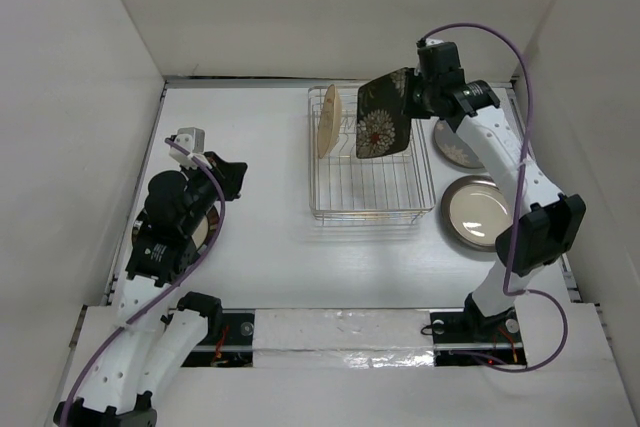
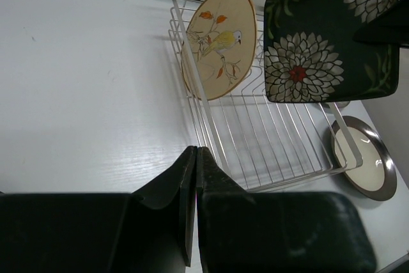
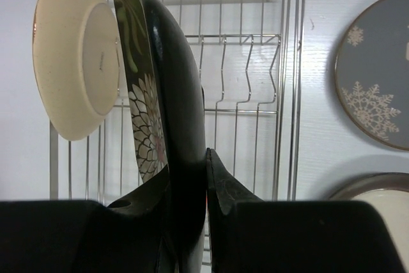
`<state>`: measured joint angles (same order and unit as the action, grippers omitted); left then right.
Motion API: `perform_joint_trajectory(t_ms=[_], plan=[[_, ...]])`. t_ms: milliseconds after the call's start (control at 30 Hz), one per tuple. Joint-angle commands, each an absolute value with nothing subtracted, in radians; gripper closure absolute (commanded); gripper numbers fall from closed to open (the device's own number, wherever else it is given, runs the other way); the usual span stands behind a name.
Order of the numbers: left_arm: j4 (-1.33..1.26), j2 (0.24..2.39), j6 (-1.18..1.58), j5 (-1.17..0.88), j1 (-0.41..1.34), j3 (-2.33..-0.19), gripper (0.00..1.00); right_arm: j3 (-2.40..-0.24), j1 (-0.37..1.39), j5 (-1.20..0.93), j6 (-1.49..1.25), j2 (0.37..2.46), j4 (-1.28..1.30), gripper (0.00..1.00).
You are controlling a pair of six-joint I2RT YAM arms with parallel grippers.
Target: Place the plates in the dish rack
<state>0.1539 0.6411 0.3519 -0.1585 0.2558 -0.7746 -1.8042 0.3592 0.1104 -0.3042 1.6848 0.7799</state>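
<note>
Right gripper [image 3: 186, 172]: jaws clamped on the rim of the black square plate with white-and-red flowers [image 3: 167, 113], one finger on each face. The plate is held on edge over the rectangular silver wire dish rack [image 1: 372, 187]. From the top view, the right gripper [image 1: 410, 99] grips this plate [image 1: 385, 117] at its right edge, above the far half of the rack. Whether the plate's lower edge touches the wires or sits between the prongs: cannot tell. The tan round plate [image 1: 328, 122] stands upright in the rack at the far left corner, just beside the black square plate. The left wrist view shows a bird-and-branch painting on its face [image 2: 219, 41], and the right wrist view shows its plain back [image 3: 77, 55]. The near half of the rack holds nothing. On the white table [image 1: 270, 237] to the right of the rack lie two plates flat: a dark round plate with pale snowflake markings [image 3: 374, 81] farther back, and a dark round plate with a cream centre [image 1: 478, 211] nearer, both apart from the rack. Left gripper [image 2: 196, 155]: fingers pressed together, nothing between them, hovering over bare table well left of the rack. A further round plate with a pale centre [image 1: 203, 232] lies partly hidden beneath the left arm.
</note>
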Motion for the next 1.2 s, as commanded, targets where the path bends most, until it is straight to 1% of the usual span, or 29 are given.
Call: perform_joint_trajectory(t_ms=[0,233,500,867,1167], plan=[[0.103,0.647,0.339,-0.160,0.259,-0.767,1.00,-1.896,0.374,0.069,-0.362,1.689,0.612,1.00],[0.103,0.652,0.341,-0.169,0.259,-0.765,1.00,-1.953,0.403,0.063,-0.399,1.773,0.612,1.00],[0.109,0.641,0.339,-0.173,0.259,-0.761,1.00,-2.060,0.433,0.136,-0.407,1.865,0.681,1.00],[0.110,0.641,0.342,-0.170,0.259,-0.758,1.00,-2.170,0.471,0.290,-0.390,1.908,0.794,1.00],[0.109,0.640,0.342,-0.181,0.259,-0.756,1.00,-2.233,0.491,0.319,-0.373,1.950,0.825,1.00]])
